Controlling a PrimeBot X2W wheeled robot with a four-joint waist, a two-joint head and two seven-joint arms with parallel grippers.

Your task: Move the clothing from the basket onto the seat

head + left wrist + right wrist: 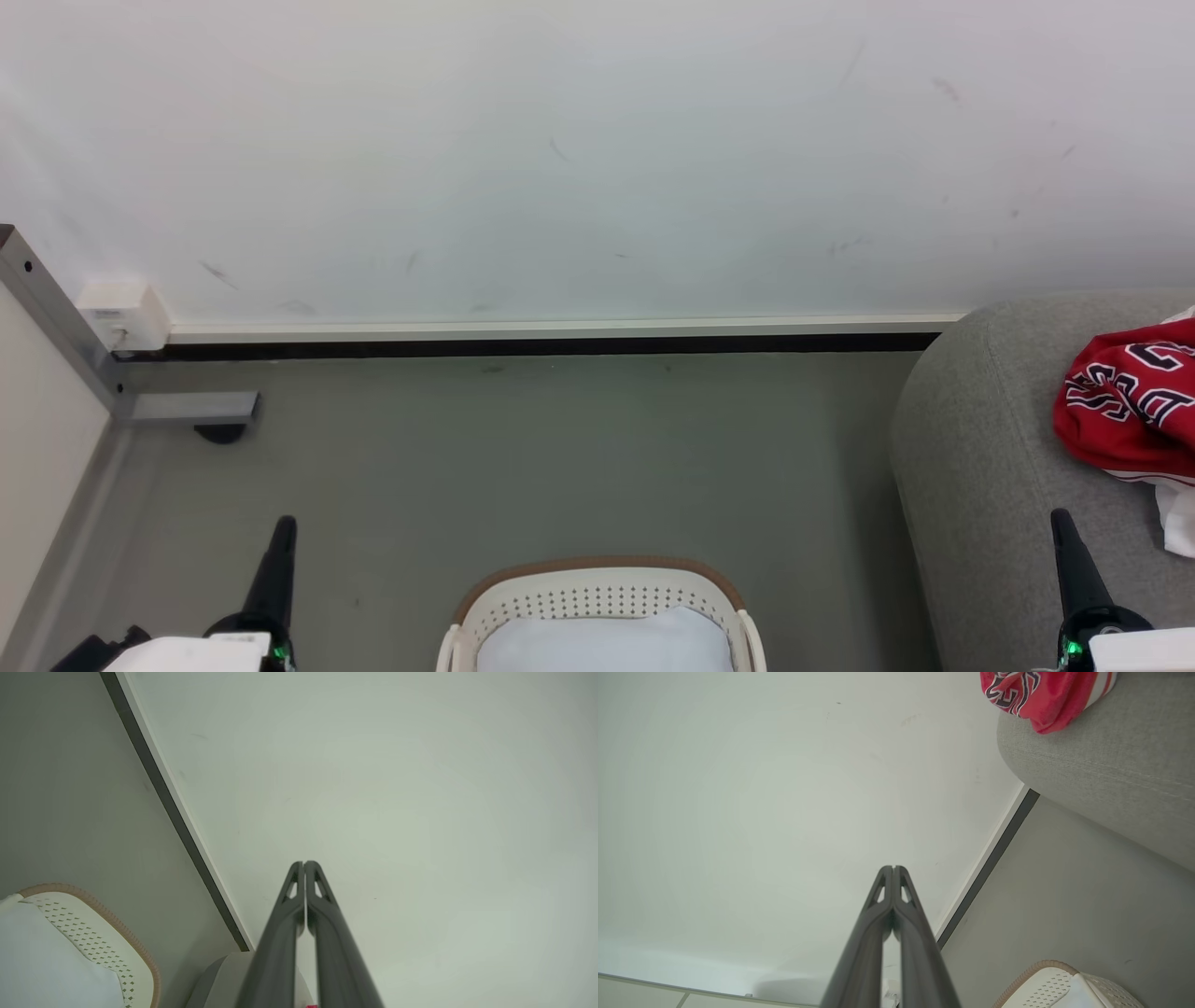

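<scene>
Clothing [1125,401], red with black lettering, lies bunched on the grey seat [980,467] while the basket [597,602] shows a white cloth inside, so with left gripper [284,525] and right gripper [1060,518] both pressed together and empty, checking the basket's hidden near half seems wise.

On my left gripper [283,532] and right gripper [1061,521] I see two long, dark grey fingers [280,952] tapering to narrow tips, with slim triangular cut-outs near the ends. Each base carries a black collar, a small green light [1074,647] and a white wrist housing [1144,651].
</scene>
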